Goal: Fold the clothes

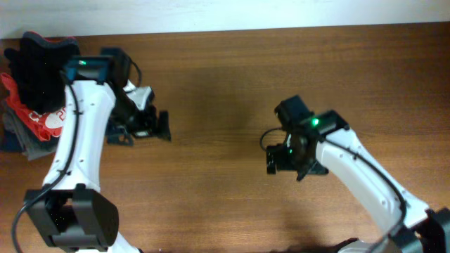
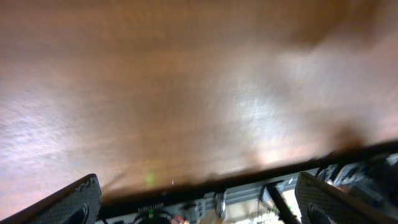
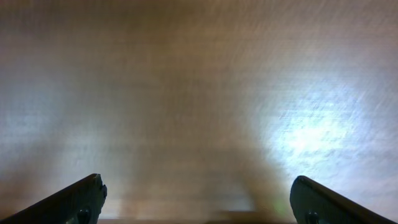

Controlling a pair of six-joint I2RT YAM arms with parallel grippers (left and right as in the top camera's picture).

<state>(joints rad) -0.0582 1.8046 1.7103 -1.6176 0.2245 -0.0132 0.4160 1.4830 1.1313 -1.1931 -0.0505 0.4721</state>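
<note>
Table (image 1: pixel 232 77): brown wood grain, pale strip along the far edge.
Trousers (image 1: pixel 39 67): black soft fabric, bunched up on top of the clothes heap at the far-left corner of the table; not laid flat, no neat fold visible; right edge partly hidden by the left arm (image 1: pixel 81 133).
Red T-shirt (image 1: pixel 39 119): under the trousers, sticking out on the near side, bit of white print showing.
Grey and navy garments (image 1: pixel 21 146): bottom of the heap, at the left table edge.
Left claw (image 1: pixel 142 131): released, jaws spread wide, nothing between them; just right of the heap, not touching the trousers. Wrist view (image 2: pixel 198 182) shows blurred wood, the table's edge and cables beyond it between the fingers (image 2: pixel 68 202).
Right claw (image 1: pixel 290 165): released, jaws wide, nothing gripped; centre-right of the table, well apart from the heap. Wrist view (image 3: pixel 198 183) shows bare wood with a bright glare patch; height over the table, cannot tell.
</note>
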